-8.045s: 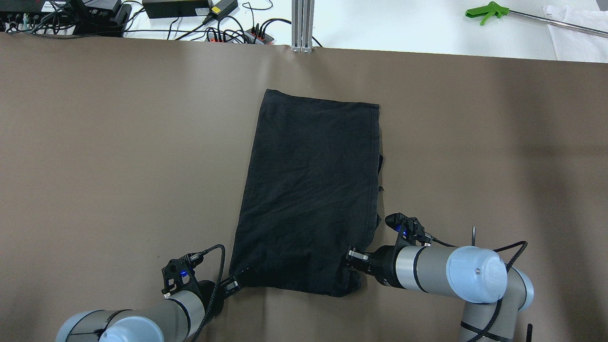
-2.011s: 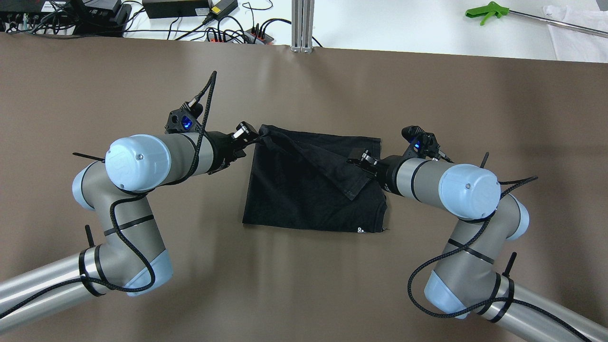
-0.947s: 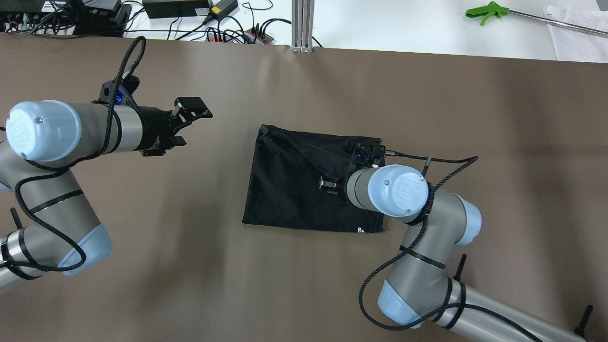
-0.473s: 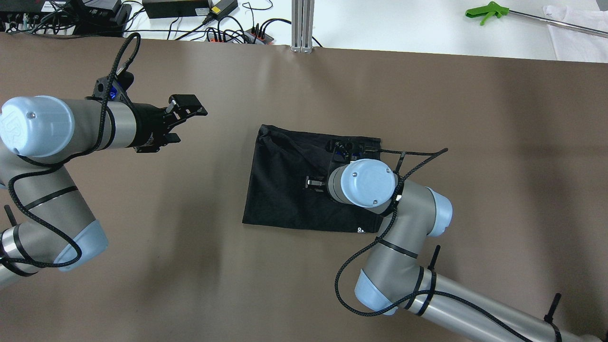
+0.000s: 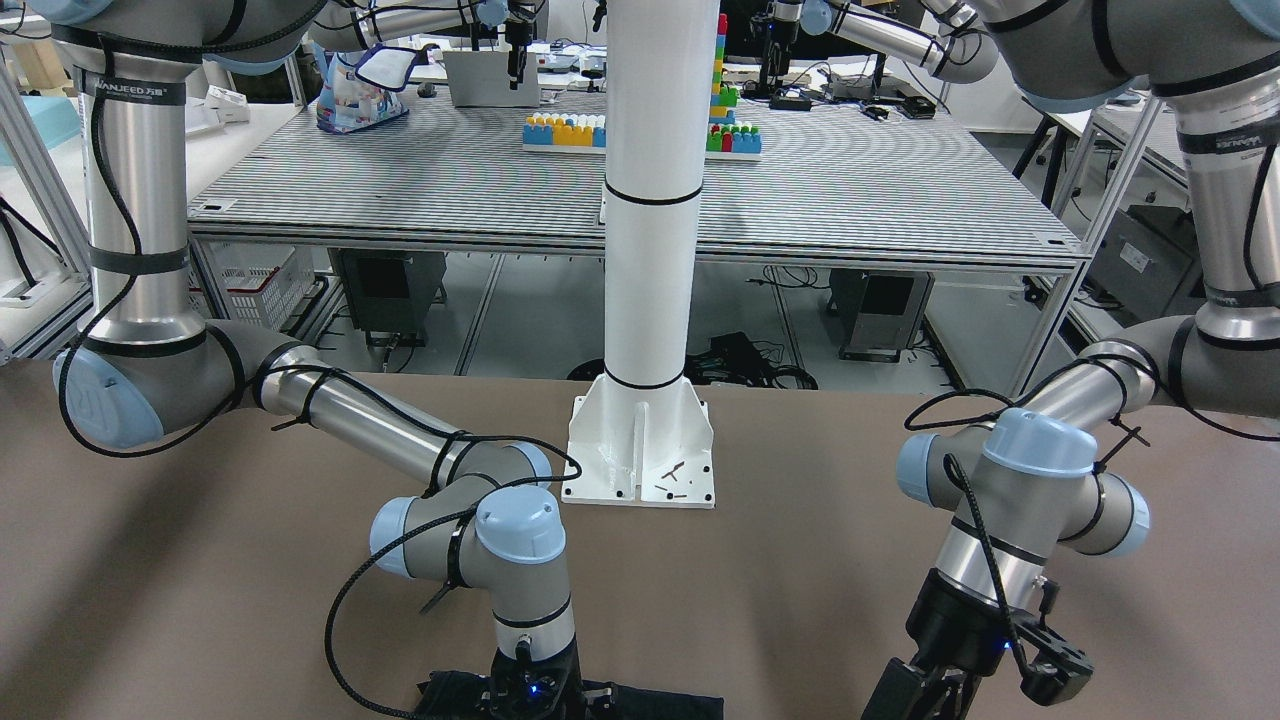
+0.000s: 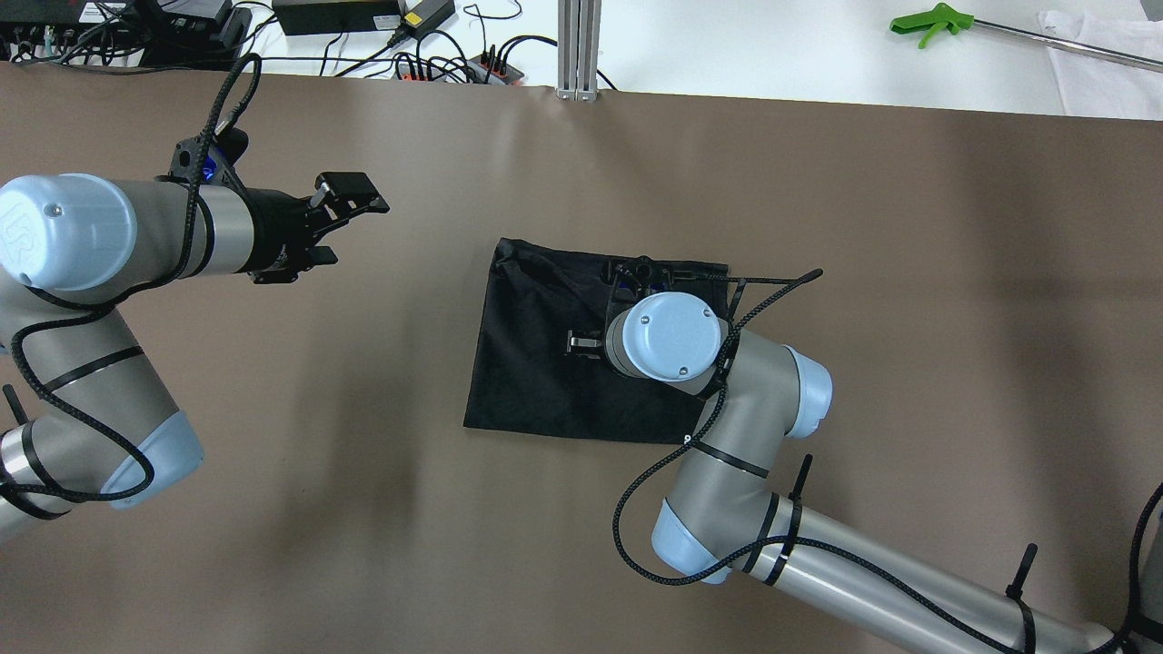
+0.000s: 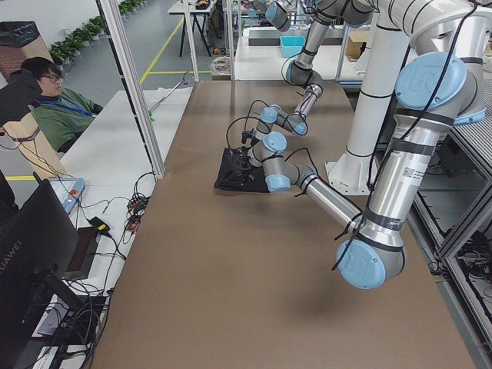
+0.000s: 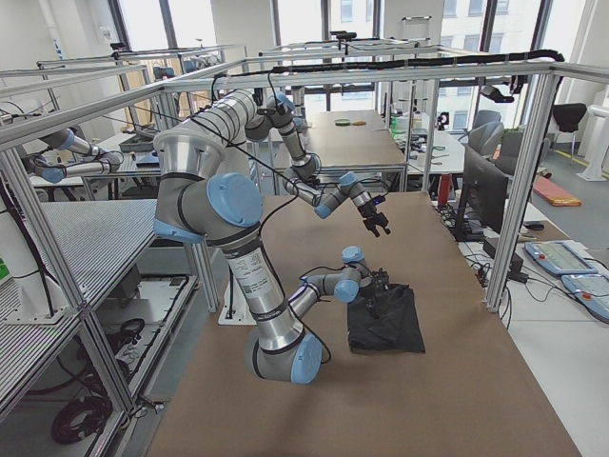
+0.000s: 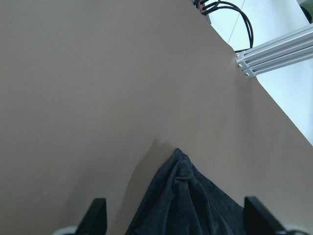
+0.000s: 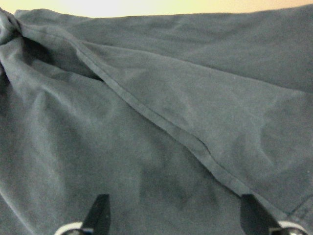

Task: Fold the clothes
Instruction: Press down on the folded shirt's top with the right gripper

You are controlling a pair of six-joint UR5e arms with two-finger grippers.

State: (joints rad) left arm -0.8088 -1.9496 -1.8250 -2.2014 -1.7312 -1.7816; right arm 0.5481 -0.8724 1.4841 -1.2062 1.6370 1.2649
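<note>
right gripper (image 10: 176, 215) wide open over black garment (image 6: 531, 381), left gripper (image 9: 176, 218) likewise open but off to its left; slanted flap (image 10: 210, 93), seemingly loose, may bunch when pinched.

The garment (image 6: 536, 363) is plain black; in the right wrist view it looks dark grey, and its hem line has the same colour. The table cover (image 6: 273, 509) is an even brown. The left arm (image 6: 136, 236) and the right arm (image 6: 772, 391) are silver-grey with pale blue joint caps and black cables (image 6: 636, 536). The left gripper (image 6: 345, 227) and the right gripper (image 10: 176, 215) are black. The pillar (image 5: 648, 260) is white with thin black rings. The tool handle (image 6: 929, 22) is bright green, and the cloth (image 6: 1104, 68) is white. The building blocks (image 5: 565, 131) are blue, yellow, red and green.
</note>
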